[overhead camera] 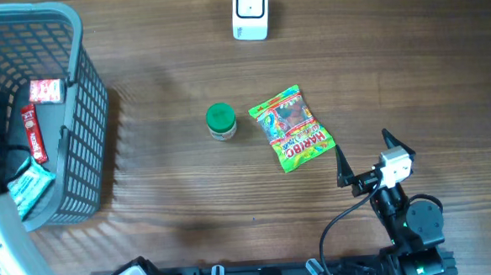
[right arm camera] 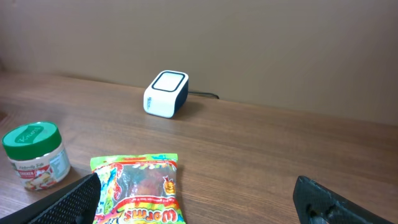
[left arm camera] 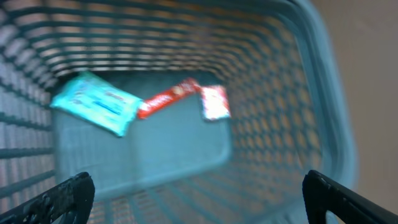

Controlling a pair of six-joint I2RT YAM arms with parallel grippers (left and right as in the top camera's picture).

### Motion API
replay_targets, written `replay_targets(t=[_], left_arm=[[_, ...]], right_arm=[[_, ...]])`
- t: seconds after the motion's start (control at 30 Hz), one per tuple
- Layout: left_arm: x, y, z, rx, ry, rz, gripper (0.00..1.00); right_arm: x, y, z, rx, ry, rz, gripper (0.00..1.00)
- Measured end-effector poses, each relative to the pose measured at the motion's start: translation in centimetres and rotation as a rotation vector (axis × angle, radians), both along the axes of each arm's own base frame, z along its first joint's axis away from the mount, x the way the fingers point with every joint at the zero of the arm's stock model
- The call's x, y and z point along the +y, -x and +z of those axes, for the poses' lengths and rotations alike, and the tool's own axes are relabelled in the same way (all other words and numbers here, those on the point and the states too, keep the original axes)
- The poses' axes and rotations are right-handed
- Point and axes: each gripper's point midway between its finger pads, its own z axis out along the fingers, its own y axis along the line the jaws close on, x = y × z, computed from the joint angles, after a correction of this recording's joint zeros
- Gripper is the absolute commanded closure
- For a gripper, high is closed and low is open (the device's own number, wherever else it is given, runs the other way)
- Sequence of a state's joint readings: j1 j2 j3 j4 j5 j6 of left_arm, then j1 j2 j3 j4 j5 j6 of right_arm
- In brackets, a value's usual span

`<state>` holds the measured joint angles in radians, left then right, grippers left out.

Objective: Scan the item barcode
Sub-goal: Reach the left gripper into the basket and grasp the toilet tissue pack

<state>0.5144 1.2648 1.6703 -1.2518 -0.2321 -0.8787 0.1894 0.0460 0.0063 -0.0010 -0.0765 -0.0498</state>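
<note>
My right end effector hung spread wide and empty toward the bench's near right corner. The gummy bag lay flat just ahead of it and to its left, mid-bench, its long axis running roughly from near edge to far edge, slightly tilted. My left end effector, also spread and empty, hovered over the basket at the left edge, well apart. I judged the right arm nearer, with the scanner at the far edge.
</note>
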Motion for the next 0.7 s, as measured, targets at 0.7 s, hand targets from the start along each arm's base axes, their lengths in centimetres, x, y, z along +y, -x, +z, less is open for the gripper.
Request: replay_targets(t=[0.7], left_arm=[[8.4,-1.3,-24.4,0.46,0.46,0.549,0.03]], right_arm=[[0.0,0.0,0.0,0.0,0.0,0.0,0.0]])
